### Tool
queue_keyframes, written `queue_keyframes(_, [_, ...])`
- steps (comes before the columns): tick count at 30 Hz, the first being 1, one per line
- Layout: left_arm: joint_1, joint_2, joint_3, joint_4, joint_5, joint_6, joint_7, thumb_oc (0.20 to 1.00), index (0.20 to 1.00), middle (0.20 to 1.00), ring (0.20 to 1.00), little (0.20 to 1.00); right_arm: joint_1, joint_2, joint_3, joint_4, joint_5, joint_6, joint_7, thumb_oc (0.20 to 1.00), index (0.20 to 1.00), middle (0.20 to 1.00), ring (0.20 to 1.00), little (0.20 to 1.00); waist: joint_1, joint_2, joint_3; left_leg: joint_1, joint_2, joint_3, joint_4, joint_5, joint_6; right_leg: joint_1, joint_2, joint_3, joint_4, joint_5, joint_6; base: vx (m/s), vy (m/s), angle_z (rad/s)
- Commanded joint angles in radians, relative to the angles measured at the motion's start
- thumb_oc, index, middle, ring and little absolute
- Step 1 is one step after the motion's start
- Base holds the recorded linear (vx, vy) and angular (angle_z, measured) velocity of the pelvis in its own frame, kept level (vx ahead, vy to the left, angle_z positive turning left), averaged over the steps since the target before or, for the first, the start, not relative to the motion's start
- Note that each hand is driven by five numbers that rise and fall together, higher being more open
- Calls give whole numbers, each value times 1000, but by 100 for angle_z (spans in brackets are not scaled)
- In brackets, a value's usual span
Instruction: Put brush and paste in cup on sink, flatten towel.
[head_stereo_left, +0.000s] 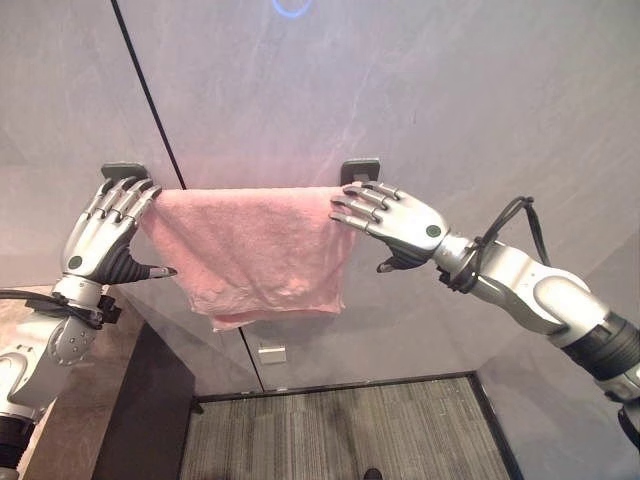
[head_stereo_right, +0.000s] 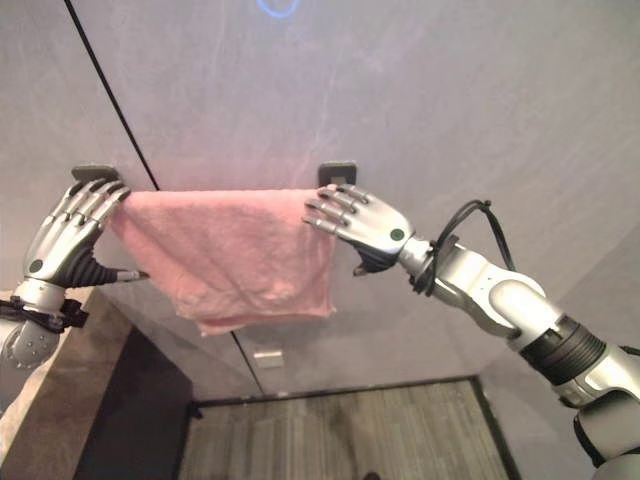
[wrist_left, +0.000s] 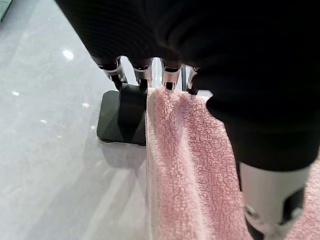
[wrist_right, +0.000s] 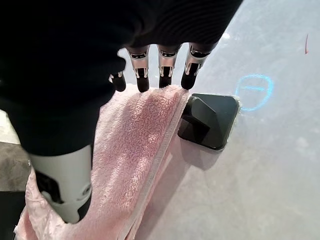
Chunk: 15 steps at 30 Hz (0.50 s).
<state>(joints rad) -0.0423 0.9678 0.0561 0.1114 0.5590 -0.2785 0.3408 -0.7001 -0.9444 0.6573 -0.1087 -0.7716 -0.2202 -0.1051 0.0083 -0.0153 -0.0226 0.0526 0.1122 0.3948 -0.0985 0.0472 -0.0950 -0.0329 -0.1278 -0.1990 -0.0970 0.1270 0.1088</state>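
Observation:
A pink towel (head_stereo_left: 250, 250) hangs over a rail on the grey wall, between two dark brackets (head_stereo_left: 124, 170) (head_stereo_left: 361, 168). Its lower edge is uneven and bunched at the bottom left. My left hand (head_stereo_left: 100, 235) is at the towel's left end, open, with straight fingers (wrist_left: 142, 70) lying on the top edge by the left bracket (wrist_left: 120, 117). My right hand (head_stereo_left: 400, 222) is at the right end, open, its spread fingers (wrist_right: 165, 67) resting on the towel's top (wrist_right: 135, 145) beside the right bracket (wrist_right: 210, 120).
A brown stone counter (head_stereo_right: 50, 400) with a dark side panel (head_stereo_left: 150, 420) stands at the lower left. Grey patterned floor (head_stereo_left: 340, 430) lies below the towel. A small white outlet (head_stereo_left: 271, 353) sits low on the wall.

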Motion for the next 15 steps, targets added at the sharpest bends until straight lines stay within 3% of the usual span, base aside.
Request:
queue_keyframes(1, [17, -37, -118, 154, -8, 46, -84, 1000, 1000, 1000, 1000, 1000, -55, 32, -61, -35, -15, 31, -30, 1000, 1000, 1000, 1000, 1000, -5, -24, 53, 22, 35, 20, 11, 6, -32, 53, -95, -43, 14, -10, 100, 0, 0, 0])
queue_keyframes(7, [-58, -142, -129, 161, -81, 60, 3, 1000, 1000, 1000, 1000, 1000, -109, 212, -131, -91, 39, 53, -149, 1000, 1000, 1000, 1000, 1000, 4, -21, 45, 23, 41, 26, 11, 8, -31, 46, -90, -36, 13, -10, 94, 0, 0, 0])
queue_keyframes(9, [-114, -222, -136, 140, -131, 58, 86, 1000, 1000, 1000, 1000, 1000, -152, 390, -142, -54, 124, 74, -228, 1000, 1000, 1000, 1000, 1000, 13, -23, 34, 25, 45, 24, 11, 9, -30, 48, -87, -30, 11, -13, 88, 0, 0, 0])
queue_keyframes(13, [-133, -263, -107, 79, -168, 42, 147, 1000, 1000, 1000, 1000, 1000, -129, 430, -179, -61, 141, 77, -291, 1000, 1000, 1000, 1000, 1000, 20, -25, 30, 29, 45, 21, 11, 8, -29, 52, -83, -30, 11, -18, 83, 0, 0, 0])
queue_keyframes(15, [-124, -298, -36, -38, -179, 18, 214, 1000, 1000, 1000, 1000, 1000, -42, 414, -274, -151, 143, 68, -356, 1000, 1000, 1000, 1000, 1000, 11, -23, 30, 33, 45, 18, 11, 0, -28, 57, -83, -29, 13, -24, 84, 0, 0, 0])
